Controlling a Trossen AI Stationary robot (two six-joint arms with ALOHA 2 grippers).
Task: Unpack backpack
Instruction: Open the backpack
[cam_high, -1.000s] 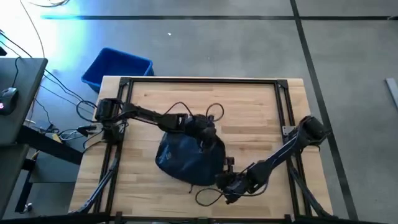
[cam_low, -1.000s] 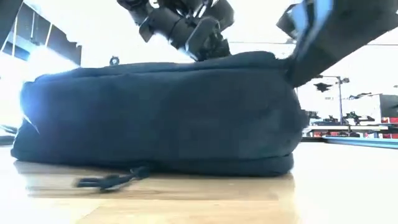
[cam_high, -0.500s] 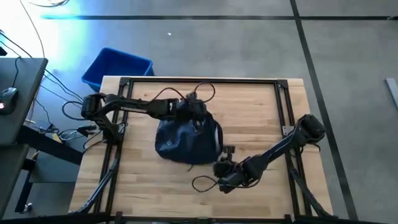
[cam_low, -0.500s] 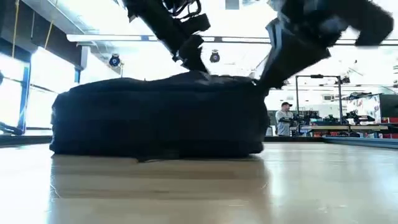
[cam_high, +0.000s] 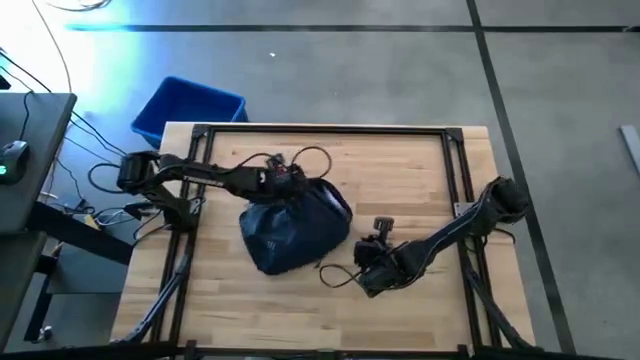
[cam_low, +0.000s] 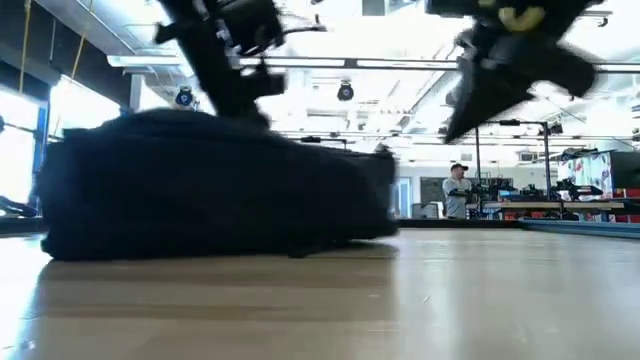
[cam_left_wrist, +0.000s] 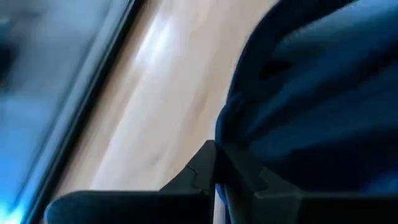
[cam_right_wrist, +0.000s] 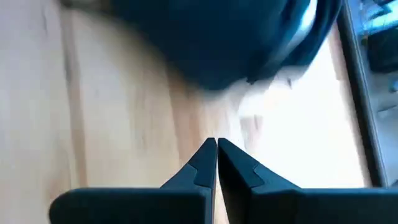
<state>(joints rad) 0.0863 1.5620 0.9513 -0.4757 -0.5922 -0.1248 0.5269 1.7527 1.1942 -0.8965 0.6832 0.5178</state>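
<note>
Left gripper (cam_high: 283, 180) sits at the far edge of the backpack (cam_high: 292, 228), jaws pinching its fabric. The backpack lies flat mid-surface, no readable logo. Right gripper (cam_high: 362, 272), jaws pressed together, hovers just beside it, empty.

I see the high view evenly lit, with a blue-white glare streak on the grey floor (cam_high: 120, 28) near eleven o'clock. In my low view, bright ceiling lights and windows behind backlight the soft dark navy fabric backpack (cam_low: 200, 185) into a near silhouette, and the pale wooden table top (cam_low: 400, 300) carries a soft sheen. The arm overhead at one o'clock is smeared by motion. Both wrist views are blurred; the right one is washed out at three o'clock.
</note>
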